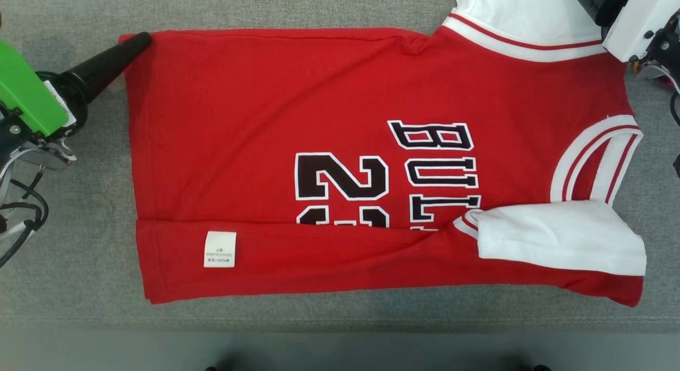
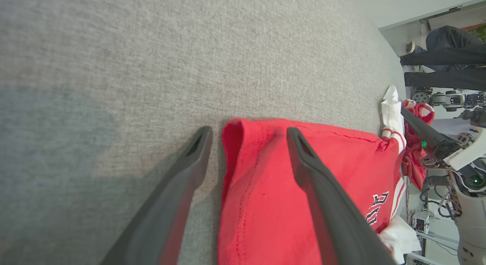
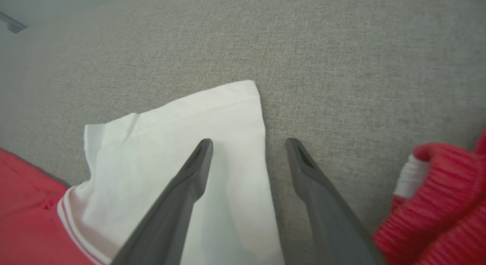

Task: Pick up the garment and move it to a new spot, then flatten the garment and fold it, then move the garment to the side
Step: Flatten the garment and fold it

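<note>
We found the garment (image 1: pixel 239 148), a red jersey with black lettering, lying flat across the middle of the grey cloth surface (image 1: pixel 79 286). Its 6 o'clock band was folded up over the print and showed a white care label (image 1: pixel 219 249). The head view alone gave this whole outline, with one white sleeve turned in at 4 o'clock. The left wrist view added what the head view hid: the left gripper (image 2: pixel 248 132) stood with its jaws wide apart and astride the jersey's 10 o'clock corner, one finger above red cloth, the other above bare surface, gripping nothing. The right wrist view showed the right gripper (image 3: pixel 248 141) equally spread and empty. One finger was over the far white sleeve (image 3: pixel 182 136), and a red ribbed piece of cloth (image 3: pixel 436 204) lay at its 4 o'clock. Open surface lay at the jersey's 9 o'clock. Only a narrow strip remained at 6 o'clock before the surface's front edge.
</note>
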Motion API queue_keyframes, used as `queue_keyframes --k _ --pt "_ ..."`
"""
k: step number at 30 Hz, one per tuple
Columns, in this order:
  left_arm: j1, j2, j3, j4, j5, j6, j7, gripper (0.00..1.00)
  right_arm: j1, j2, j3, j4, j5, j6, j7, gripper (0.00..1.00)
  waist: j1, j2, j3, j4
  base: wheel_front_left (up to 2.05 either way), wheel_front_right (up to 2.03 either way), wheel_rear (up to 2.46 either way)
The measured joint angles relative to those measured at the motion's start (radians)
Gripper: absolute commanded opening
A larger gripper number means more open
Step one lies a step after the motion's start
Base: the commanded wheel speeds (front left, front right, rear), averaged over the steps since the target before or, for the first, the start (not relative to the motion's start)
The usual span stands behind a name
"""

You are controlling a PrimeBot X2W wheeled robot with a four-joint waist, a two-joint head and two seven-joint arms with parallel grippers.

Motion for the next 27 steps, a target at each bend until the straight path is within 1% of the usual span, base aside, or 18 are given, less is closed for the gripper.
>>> queue_keyframes --k 4,7,9,14,15,16,17,18,19,20,21,22,23,24,27 --pt "-0.01 0.004 0.001 0.021 -0.007 -0.003 0.024 1.0 -0.02 0.023 0.015 0.018 0.0 0.009 0.013 1.0 0.0 0.0 0.0 -0.008 0.0 0.0 0.0" --pt "-0.016 0.009 0.001 0.032 -0.013 -0.003 0.04 1.0 -0.035 0.047 0.026 0.03 0.002 0.024 0.02 1.0 0.0 0.0 0.0 -0.014 0.0 0.0 0.0" --pt "-0.021 0.011 0.002 0.045 -0.016 -0.005 0.049 1.0 -0.044 0.06 0.033 0.037 0.003 0.028 0.022 1.0 0.0 0.0 0.0 -0.019 0.0 0.0 0.0" --pt "-0.022 0.01 0.003 0.059 -0.053 -0.013 0.067 1.0 -0.053 0.074 0.042 0.061 0.003 0.045 0.025 1.0 -0.0001 0.0 -0.004 -0.027 0.0 0.0 0.0" --pt "-0.023 0.01 0.002 0.06 -0.053 -0.014 0.071 1.0 -0.056 0.075 0.043 0.068 0.003 0.047 0.025 0.98 -0.0001 0.0 -0.006 -0.028 0.0 0.0 0.0" --pt "-0.023 0.009 0.001 0.06 -0.053 -0.019 0.074 1.0 -0.058 0.076 0.043 0.073 0.003 0.052 0.025 0.79 -0.0001 0.0 -0.007 -0.029 0.0 0.0 0.0" --pt "-0.024 0.009 0.001 0.06 -0.053 -0.021 0.077 0.97 -0.06 0.075 0.043 0.076 0.003 0.053 0.025 0.65 -0.0001 0.0 -0.007 -0.029 0.0 0.0 0.0" --pt "-0.027 0.008 0.0 0.06 -0.053 -0.021 0.083 0.82 -0.062 0.074 0.043 0.077 0.003 0.053 0.025 0.51 -0.0001 0.0 -0.006 -0.029 0.0 0.0 0.0" --pt "-0.03 0.008 0.0 0.06 -0.053 -0.021 0.084 0.58 -0.064 0.074 0.043 0.08 0.003 0.056 0.026 0.45 0.0 0.0 -0.004 -0.029 0.0 0.0 0.0" --pt "-0.033 0.007 0.0 0.062 -0.054 -0.021 0.088 0.43 -0.067 0.075 0.043 0.084 0.003 0.056 0.029 0.38 0.0 0.0 -0.002 -0.029 0.0 0.0 0.0" --pt "-0.034 0.005 -0.001 0.067 -0.056 -0.022 0.091 0.3 -0.07 0.076 0.044 0.09 0.003 0.062 0.029 0.31 -0.0001 0.0 0.0 -0.03 0.0 0.0 0.0" --pt "-0.034 0.003 -0.002 0.071 -0.056 -0.024 0.091 0.15 -0.071 0.077 0.045 0.095 0.003 0.063 0.029 0.24 0.0 0.0 0.0 -0.03 0.0 0.0 0.0" --pt "-0.034 0.001 -0.005 0.074 -0.056 -0.028 0.092 0.0 -0.073 0.077 0.045 0.099 0.003 0.066 0.029 0.06 -0.0001 0.0 0.0 -0.03 0.0 0.0 0.0" --pt "-0.034 -0.002 -0.008 0.079 -0.056 -0.031 0.092 0.0 -0.077 0.077 0.045 0.103 0.003 0.069 0.029 0.0 -0.0001 0.0 0.001 -0.03 0.0 0.0 0.0" --pt "-0.034 -0.012 -0.01 0.087 -0.055 -0.045 0.092 0.0 -0.085 0.082 0.046 0.115 0.003 0.085 0.024 0.0 -0.0001 0.0 0.0 -0.03 0.0 0.0 0.0"
